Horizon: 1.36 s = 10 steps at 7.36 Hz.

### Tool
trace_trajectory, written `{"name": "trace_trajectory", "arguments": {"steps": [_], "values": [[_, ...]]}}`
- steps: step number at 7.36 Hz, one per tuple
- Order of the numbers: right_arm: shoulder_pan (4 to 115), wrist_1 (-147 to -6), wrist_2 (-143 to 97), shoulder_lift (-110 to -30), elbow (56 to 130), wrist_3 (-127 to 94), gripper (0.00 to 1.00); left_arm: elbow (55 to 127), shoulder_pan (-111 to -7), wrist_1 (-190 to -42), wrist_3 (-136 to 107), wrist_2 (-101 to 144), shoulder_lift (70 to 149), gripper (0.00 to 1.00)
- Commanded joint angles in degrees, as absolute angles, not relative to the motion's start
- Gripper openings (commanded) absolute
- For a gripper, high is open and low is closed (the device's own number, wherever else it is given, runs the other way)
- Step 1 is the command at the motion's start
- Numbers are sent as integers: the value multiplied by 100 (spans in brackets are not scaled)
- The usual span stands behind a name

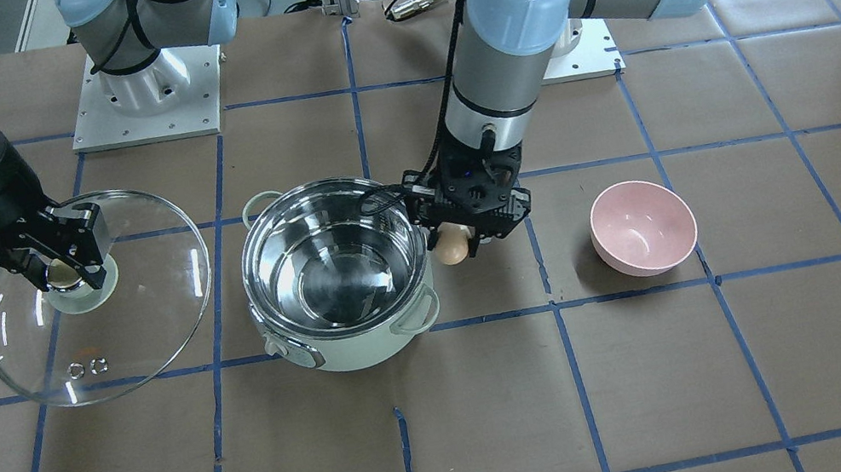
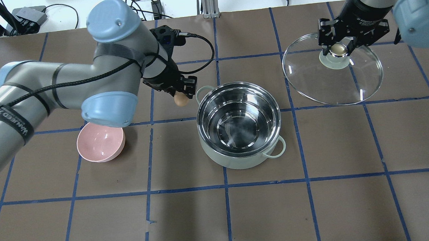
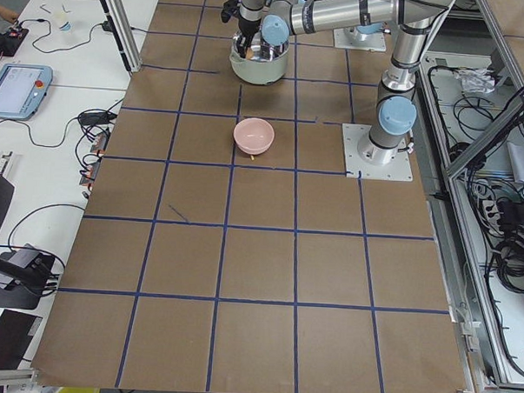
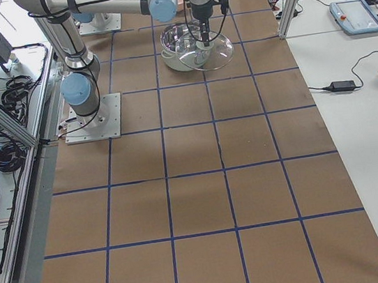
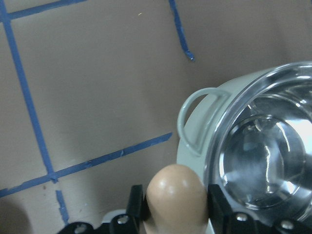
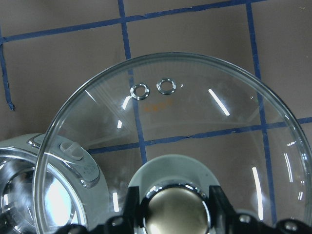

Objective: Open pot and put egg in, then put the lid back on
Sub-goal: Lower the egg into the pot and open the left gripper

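Left fingers pinch the egg between them, open pot just beside; right fingers clamp the knob, lid under them, apart from pot.

a robotics lab: blue-taped grid table, teach pendant, loose cables.

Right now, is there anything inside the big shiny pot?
No, the pot is empty: only its bare steel bottom shows, and nothing covers it. The egg sits in the left gripper, just outside the rim. The right gripper holds the lid off to the side.
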State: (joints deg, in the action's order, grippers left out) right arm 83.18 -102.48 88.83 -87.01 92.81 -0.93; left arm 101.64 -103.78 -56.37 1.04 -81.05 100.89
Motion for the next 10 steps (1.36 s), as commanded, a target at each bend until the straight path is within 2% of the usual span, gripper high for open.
{"name": "trace_trajectory", "arguments": {"steps": [1,6,10], "values": [[8008,-10239,8842,-8710,9281,201,47,10160,-10940,-4881,-735,-7998,10492,19],[7980,-10239,8842,-8710,9308,325,47,10160,-11478,-3238,-2020,-8077,11397,19],[7980,-10231,8833,-8719,9308,325,48,10248,-11689,-3164,-2470,-8209,11478,19]]}}
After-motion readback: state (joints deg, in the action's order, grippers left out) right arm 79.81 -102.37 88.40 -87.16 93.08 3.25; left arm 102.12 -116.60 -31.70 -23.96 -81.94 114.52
